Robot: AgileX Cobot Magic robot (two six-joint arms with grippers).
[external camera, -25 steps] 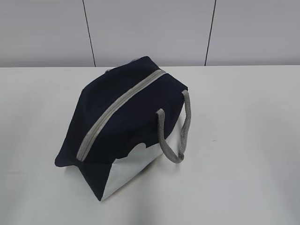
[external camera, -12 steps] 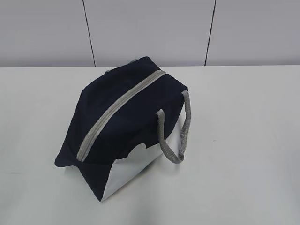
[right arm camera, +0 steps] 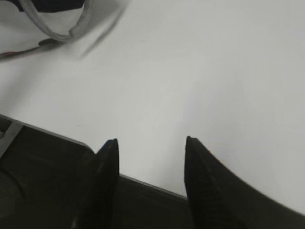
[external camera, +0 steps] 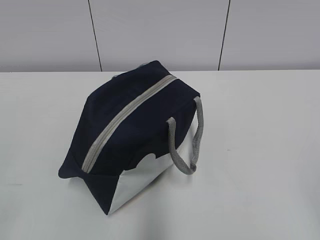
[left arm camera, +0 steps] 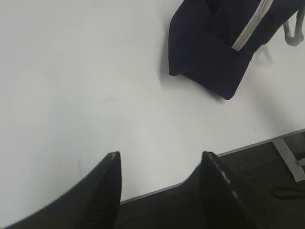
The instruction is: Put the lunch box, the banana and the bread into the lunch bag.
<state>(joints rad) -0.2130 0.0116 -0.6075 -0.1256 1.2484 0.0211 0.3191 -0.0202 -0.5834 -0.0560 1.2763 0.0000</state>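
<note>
Lunch bag (external camera: 131,131) sits zipped on white table (external camera: 260,150), grey panelled wall (external camera: 160,32) behind, apparently

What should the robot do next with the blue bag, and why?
Probably nothing more than staying back. The lunch bag has its zipper closed along the top, no food shows on the table, and both the left gripper and right gripper hang open over the table's near edge.

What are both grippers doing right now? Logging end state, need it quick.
Left gripper: open, holding nothing, near the table edge.
Right gripper: open, holding nothing.
</note>
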